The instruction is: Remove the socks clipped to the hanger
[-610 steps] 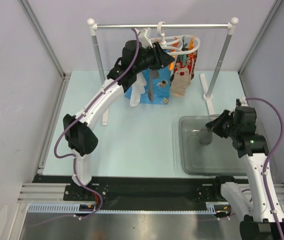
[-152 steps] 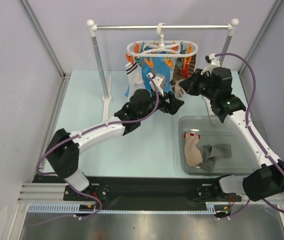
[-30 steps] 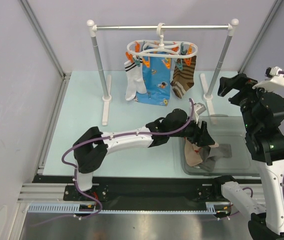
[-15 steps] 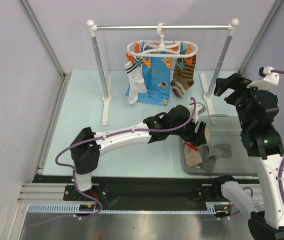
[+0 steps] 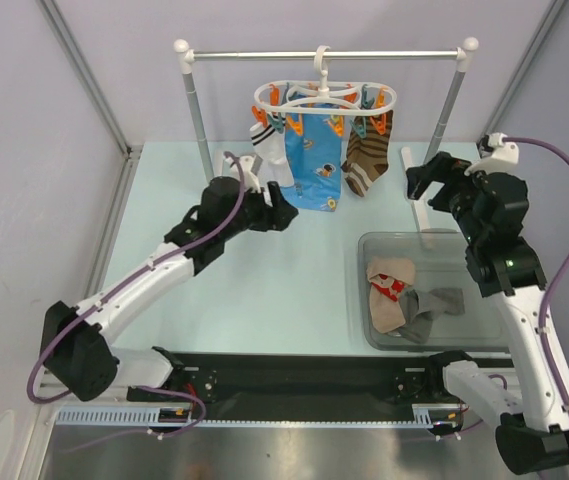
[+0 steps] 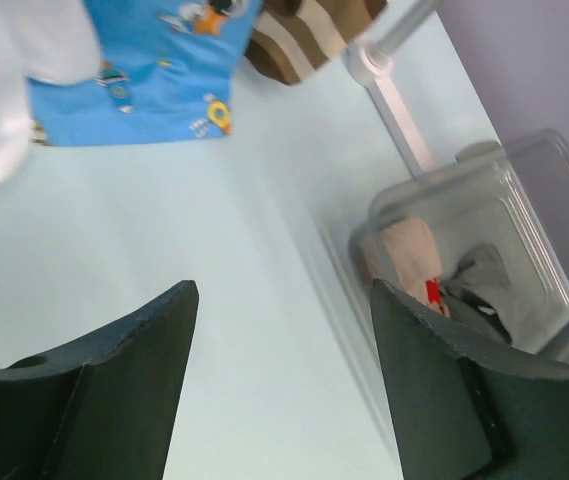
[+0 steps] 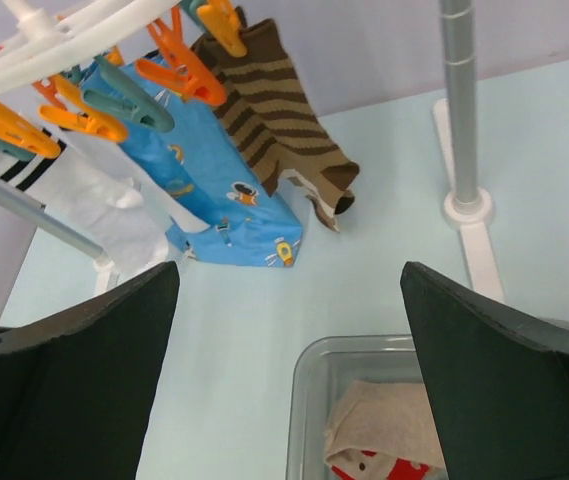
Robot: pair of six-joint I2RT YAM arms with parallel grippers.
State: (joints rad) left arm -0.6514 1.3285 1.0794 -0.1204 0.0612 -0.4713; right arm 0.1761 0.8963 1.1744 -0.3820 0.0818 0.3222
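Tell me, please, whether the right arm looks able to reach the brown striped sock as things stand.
Probably yes: the right gripper is open, facing the brown striped sock, with nothing between them; the post stands beside.

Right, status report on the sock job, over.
Left gripper open, empty; right gripper open, empty. White sock and brown striped sock clipped to hanger; beige sock, grey sock in bin. Blue cloth hangs between the clipped two.

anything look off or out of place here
Nothing really stands out. The white sock, blue cloth and brown striped sock hang clipped to the hanger, nothing has spilled, and the beige sock and grey sock lie in a loose heap inside the clear bin.
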